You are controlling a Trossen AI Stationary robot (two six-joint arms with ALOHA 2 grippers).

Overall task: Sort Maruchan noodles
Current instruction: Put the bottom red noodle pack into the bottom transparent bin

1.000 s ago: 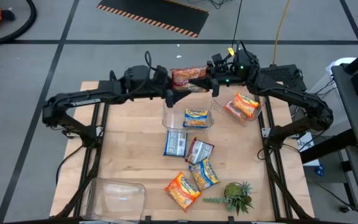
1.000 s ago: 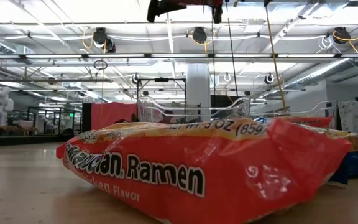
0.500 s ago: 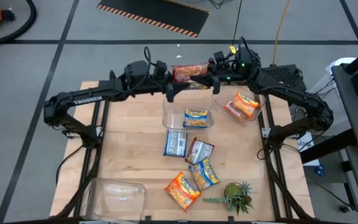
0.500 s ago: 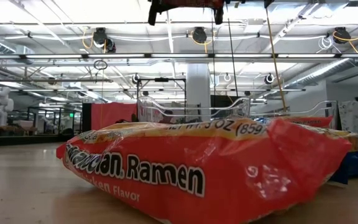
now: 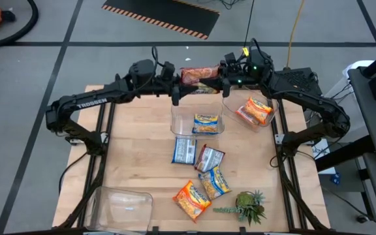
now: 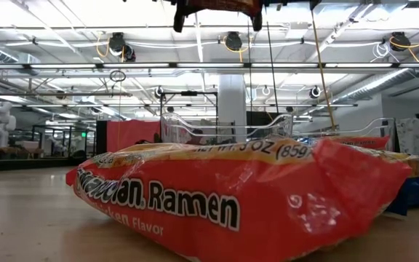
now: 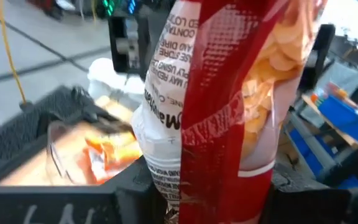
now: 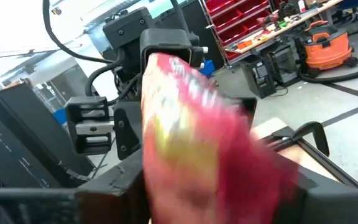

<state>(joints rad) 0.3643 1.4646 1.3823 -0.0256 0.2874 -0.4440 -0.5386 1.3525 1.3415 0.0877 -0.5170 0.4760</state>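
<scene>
I took the pale wooden tabletop [image 5: 136, 163] as my landmark. Above its far edge both dark arms met, the left claw [image 5: 177, 81] pinching one short end of a dark red-brown flat plastic ramen packet [image 5: 198, 74] and the right claw [image 5: 225, 77] at the other end; whether the right one truly gripped or had slackened I could not tell. Near the tabletop's centre lay the clear bin [image 5: 197, 121] with a blue-and-yellow packet [image 5: 205, 123] inside, and more packets lay loose toward the near edge. I judged the packet light, crinkly, slippery, its noodle block brittle, so a gentle pinch on the sealed end seam seemed safest.
</scene>
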